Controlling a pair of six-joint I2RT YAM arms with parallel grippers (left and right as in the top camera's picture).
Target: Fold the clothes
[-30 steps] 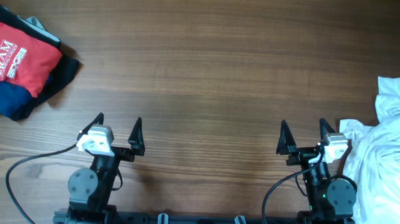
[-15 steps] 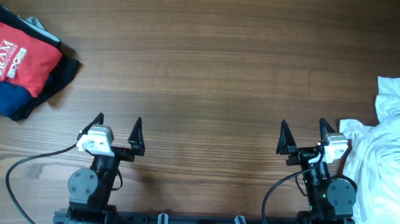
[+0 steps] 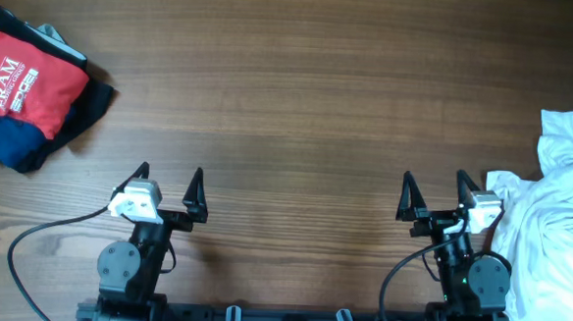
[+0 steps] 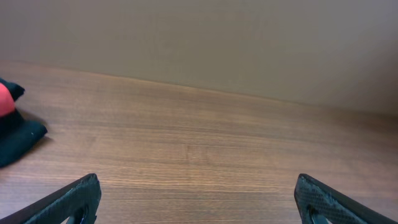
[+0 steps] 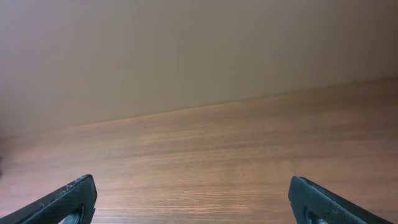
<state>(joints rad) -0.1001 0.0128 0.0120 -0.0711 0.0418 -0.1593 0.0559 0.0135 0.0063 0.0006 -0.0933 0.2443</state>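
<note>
The clothes, a crumpled white shirt [image 3: 556, 229], lie in a heap at the table's right edge in the overhead view; no print or label shows. My right gripper [image 3: 434, 191] is open and empty just left of the shirt, its right finger close to the fabric. My left gripper [image 3: 169, 179] is open and empty near the front edge at the left. Both wrist views show open fingers over bare wood: the left gripper [image 4: 198, 199] and the right gripper [image 5: 193, 200]. The shirt is out of both wrist views.
A red folded garment with a white logo [image 3: 25, 80] lies on a navy folded garment [image 3: 17, 146] at the far left. The dark garment's corner [image 4: 15, 134] shows in the left wrist view. A wall stands behind the wooden table [image 3: 299, 102].
</note>
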